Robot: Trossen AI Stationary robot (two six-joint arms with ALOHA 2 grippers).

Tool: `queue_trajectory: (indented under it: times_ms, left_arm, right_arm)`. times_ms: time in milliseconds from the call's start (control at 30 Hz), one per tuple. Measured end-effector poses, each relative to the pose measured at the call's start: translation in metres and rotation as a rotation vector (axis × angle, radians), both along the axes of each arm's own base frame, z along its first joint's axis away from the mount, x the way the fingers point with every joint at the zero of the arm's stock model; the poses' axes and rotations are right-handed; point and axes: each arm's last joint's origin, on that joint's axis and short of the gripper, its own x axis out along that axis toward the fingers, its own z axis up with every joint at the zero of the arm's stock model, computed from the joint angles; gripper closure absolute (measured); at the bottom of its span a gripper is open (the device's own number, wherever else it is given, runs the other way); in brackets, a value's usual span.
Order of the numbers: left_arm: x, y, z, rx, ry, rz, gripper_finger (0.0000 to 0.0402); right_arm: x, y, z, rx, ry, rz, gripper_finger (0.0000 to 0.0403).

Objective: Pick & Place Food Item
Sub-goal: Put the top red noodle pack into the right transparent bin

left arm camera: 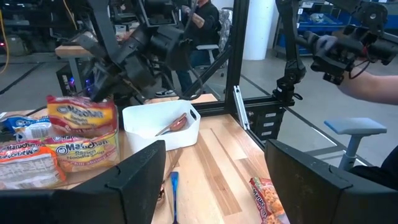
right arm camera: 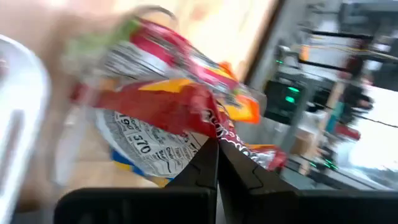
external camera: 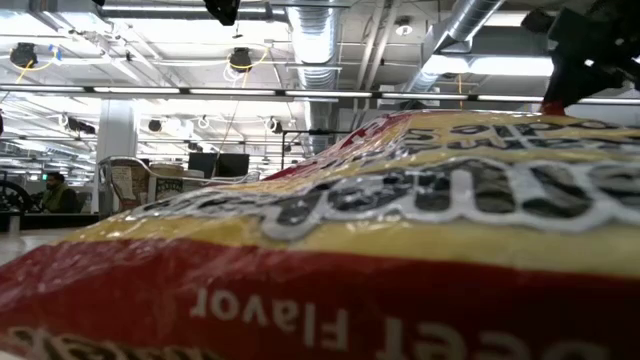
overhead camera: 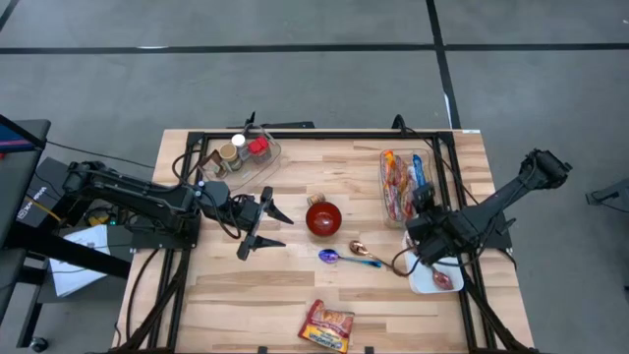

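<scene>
My right gripper (overhead camera: 417, 234) is shut on a red and yellow noodle packet (left arm camera: 82, 132) at the near end of the clear bin (overhead camera: 405, 187) of noodle packets, on the table's right side. The packet fills the right wrist view (right arm camera: 168, 118). My left gripper (overhead camera: 263, 225) is open and empty left of the red bowl (overhead camera: 323, 218), pointing toward the table's right. A white tray (overhead camera: 435, 279) holding a reddish spoon stands near the right arm. My right gripper pinches the noodle packet's crimped edge (right arm camera: 210, 132) between its two shut fingers. In the left wrist view the packet stands upright below the gripper, held by its top edge (left arm camera: 93, 103). Whether its lower end rests on the other packets, I cannot tell.
A purple spoon (overhead camera: 329, 257) and a copper spoon (overhead camera: 362, 250) lie near the bowl. A snack bag (overhead camera: 327, 325) lies at the table's near edge and fills the low view (external camera: 320, 240). A condiment bin (overhead camera: 241, 155) stands at the far left. A person's hand (left arm camera: 323, 43) shows beyond the table.
</scene>
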Motion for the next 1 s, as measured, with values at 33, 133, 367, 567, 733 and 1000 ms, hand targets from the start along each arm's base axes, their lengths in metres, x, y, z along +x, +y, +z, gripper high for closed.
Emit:
queue_trajectory:
  times_ms: [33, 133, 367, 567, 733, 1000]
  left_arm:
    - [0.0, 0.0, 0.0, 0.0, 0.0, 0.0, 0.0134]
    - [0.0, 0.0, 0.0, 0.0, 0.0, 0.0, 0.0134]
    - [0.0, 0.0, 0.0, 0.0, 0.0, 0.0, 0.0134]
    - [0.0, 0.0, 0.0, 0.0, -0.002, 0.0, 0.0134]
    - [0.0, 0.0, 0.0, 0.0, -0.002, 0.0, 0.0134]
    - [0.0, 0.0, 0.0, 0.0, -0.001, 0.0, 0.0134]
  right_arm:
    - [0.001, 0.001, -0.001, 0.013, 0.006, 0.013, 0.0403]
    - [0.003, 0.003, -0.005, 0.018, 0.009, 0.046, 0.0403]
    - [0.005, -0.004, -0.017, 0.036, 0.029, 0.003, 0.0403]
    - [0.01, -0.012, -0.029, 0.063, 0.034, -0.029, 0.0403]
    - [0.017, -0.016, -0.03, 0.082, 0.006, -0.039, 0.0403]
    - [0.021, -0.019, -0.032, 0.166, -0.002, -0.077, 0.0403]
